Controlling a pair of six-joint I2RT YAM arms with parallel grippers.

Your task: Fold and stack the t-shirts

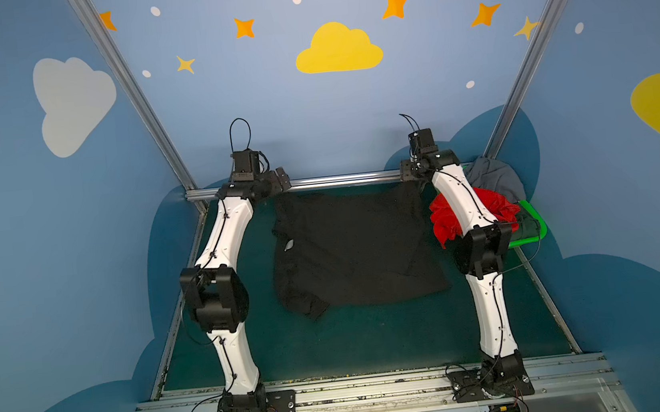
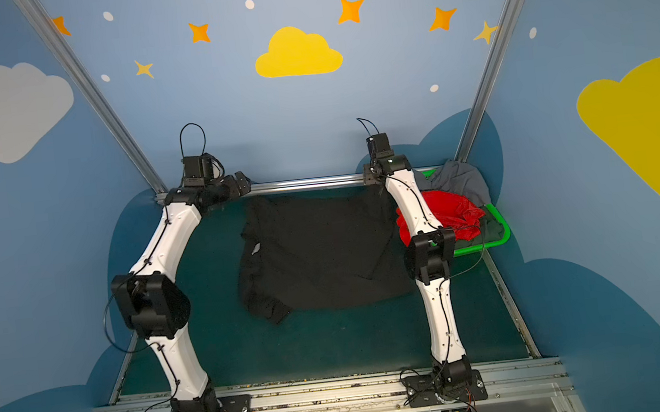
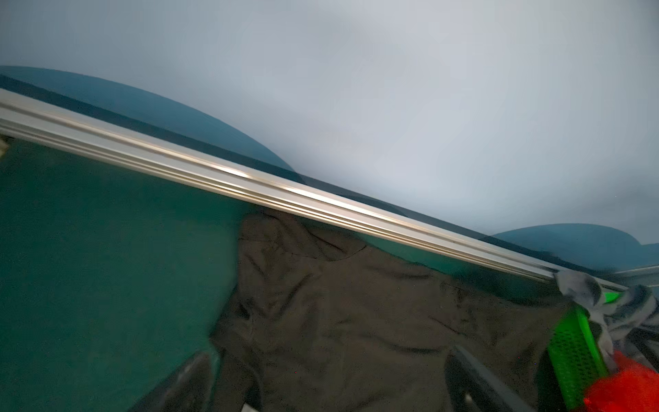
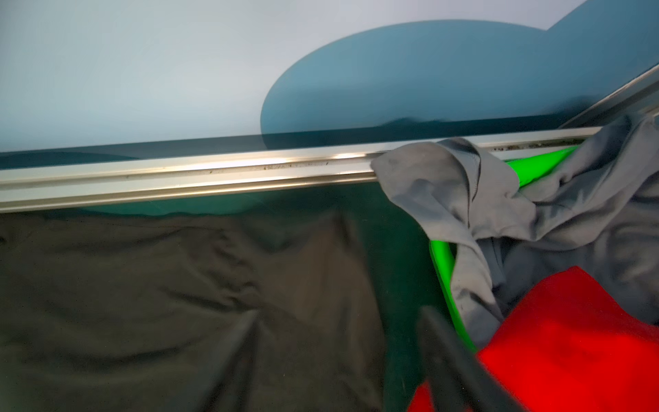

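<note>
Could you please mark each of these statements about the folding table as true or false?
1. The black t-shirt lies spread out on the table. True.
2. The red t-shirt lies folded on top of the black one. False: it sits bunched in the green basket.
3. The grey t-shirt drapes over the basket's rim. True.
4. Both pincers are shut on the black t-shirt. False: the left pincer and the right pincer stand open above its far edge, gripping nothing.
5. The basket stands on the left side of the table. False: it is in the far right corner.
</note>
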